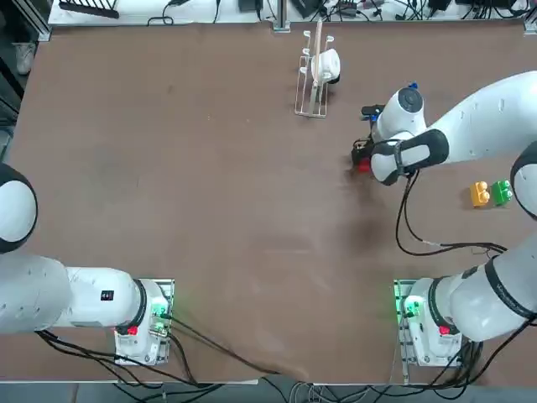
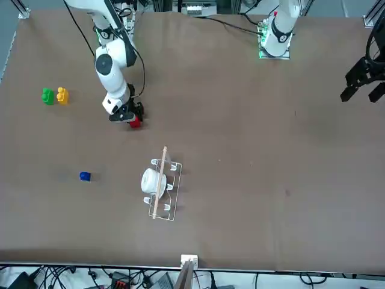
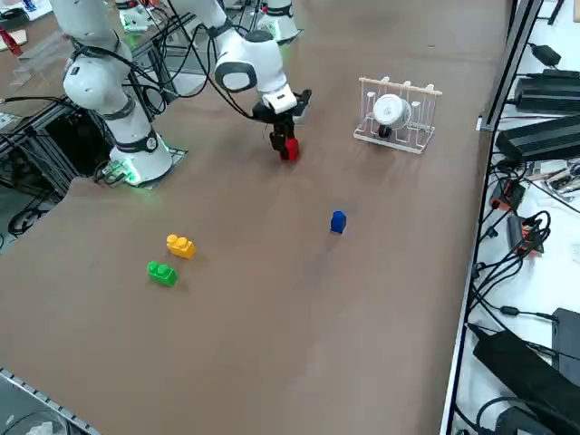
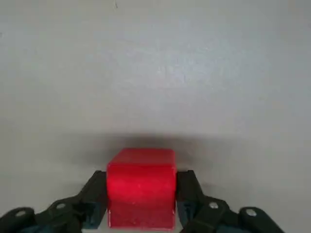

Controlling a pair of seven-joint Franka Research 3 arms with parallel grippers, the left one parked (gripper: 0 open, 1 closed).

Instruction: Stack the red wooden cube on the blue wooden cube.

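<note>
R gripper [image 4: 141, 206] clamps red wooden cube [image 4: 141, 187] on opposite side faces, far-right of table; prob light, rigid, smooth — grip mid-height.

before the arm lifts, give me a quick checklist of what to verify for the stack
1. Right claw shut on the red wooden cube, a finger on each side face: ok.
2. Cube centred between the fingers, not skewed in the wrist view: ok.
3. Red wooden cube off the table: cannot tell; in the side view it sits at table level.
4. Blue wooden cube standing alone on bare table, top free: ok.
5. Path from red cube to blue cube free of things; the rack, yellow block and green block lie off to the sides: ok.
</note>
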